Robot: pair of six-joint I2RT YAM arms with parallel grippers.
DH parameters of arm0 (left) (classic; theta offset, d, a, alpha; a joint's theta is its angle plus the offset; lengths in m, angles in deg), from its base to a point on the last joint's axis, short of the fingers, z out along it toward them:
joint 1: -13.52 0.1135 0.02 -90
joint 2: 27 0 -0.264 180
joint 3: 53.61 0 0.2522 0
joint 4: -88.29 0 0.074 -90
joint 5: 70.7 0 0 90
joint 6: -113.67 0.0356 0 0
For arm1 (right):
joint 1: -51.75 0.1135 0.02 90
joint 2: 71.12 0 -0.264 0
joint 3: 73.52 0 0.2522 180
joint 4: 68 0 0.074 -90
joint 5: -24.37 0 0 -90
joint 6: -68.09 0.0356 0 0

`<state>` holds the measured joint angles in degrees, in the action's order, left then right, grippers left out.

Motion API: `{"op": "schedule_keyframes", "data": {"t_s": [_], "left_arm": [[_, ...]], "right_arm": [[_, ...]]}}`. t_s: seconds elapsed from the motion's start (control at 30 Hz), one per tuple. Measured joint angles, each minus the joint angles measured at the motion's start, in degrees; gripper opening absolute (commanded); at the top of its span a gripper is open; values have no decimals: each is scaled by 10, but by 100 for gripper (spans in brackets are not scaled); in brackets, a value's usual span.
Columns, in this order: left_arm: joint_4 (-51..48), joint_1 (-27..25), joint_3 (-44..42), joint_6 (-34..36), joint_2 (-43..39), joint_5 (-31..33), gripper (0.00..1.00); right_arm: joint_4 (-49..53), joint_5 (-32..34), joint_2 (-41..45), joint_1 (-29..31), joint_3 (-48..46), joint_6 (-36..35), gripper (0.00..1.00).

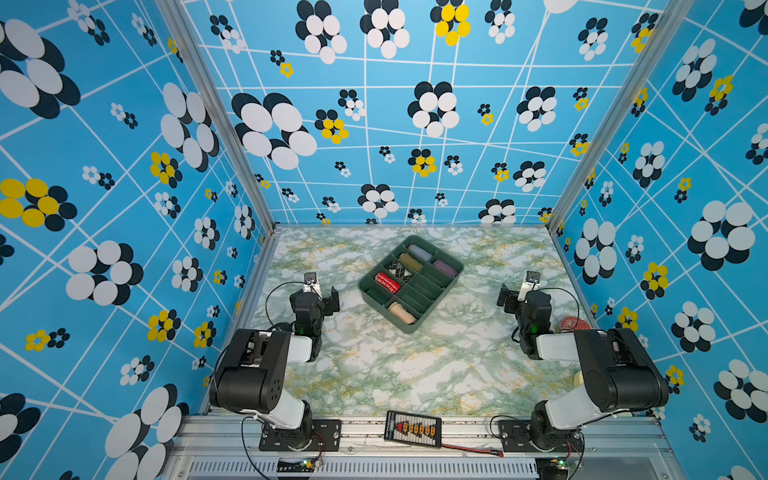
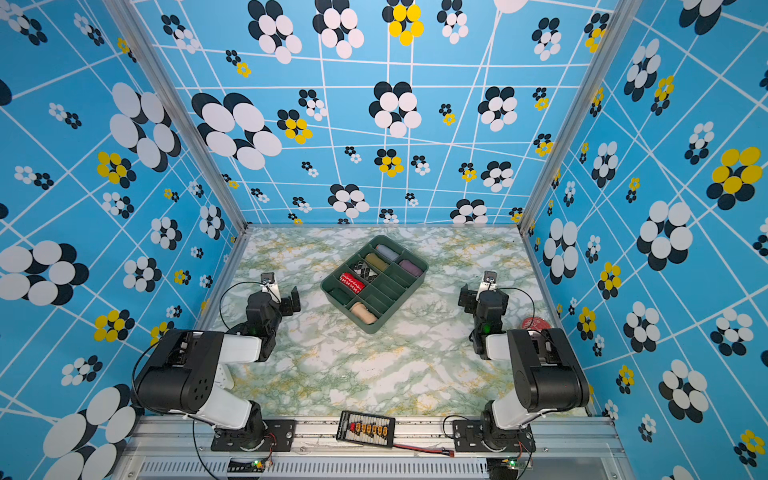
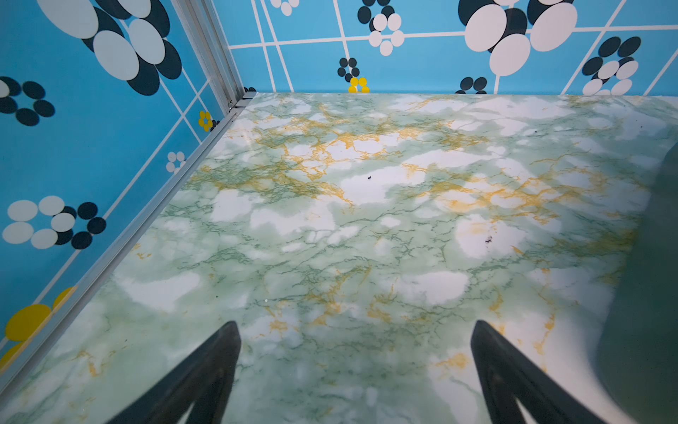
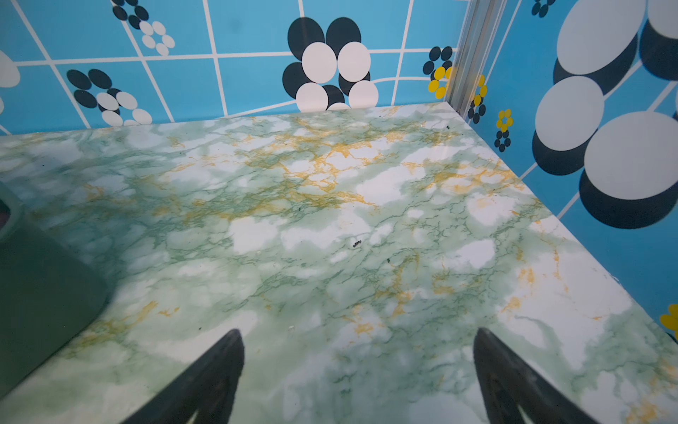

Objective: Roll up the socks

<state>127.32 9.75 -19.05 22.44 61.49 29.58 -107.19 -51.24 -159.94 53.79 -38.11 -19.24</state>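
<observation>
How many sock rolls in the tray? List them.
6: grey, olive, purple at the far end; black-and-white diamond, red midway; cream at the near corner. A dark seventh may sit beside red.

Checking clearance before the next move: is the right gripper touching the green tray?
Apart. In a top view, bare marble table separates the right gripper from the green tray.

No legible txt anywhere. Faint white print along edge of black connector board (image 1: 412, 429) at front rail, too small to read. White marks on red round lid (image 1: 572, 323), illegible.
</observation>
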Motion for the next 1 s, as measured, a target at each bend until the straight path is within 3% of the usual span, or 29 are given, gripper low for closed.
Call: {"op": "schedule_keyframes", "data": {"t_s": [1.0], "left_arm": [[0,4,0,0,0,-13,99]], "right_arm": [[-1,0,0,0,0,-2,99]]}}
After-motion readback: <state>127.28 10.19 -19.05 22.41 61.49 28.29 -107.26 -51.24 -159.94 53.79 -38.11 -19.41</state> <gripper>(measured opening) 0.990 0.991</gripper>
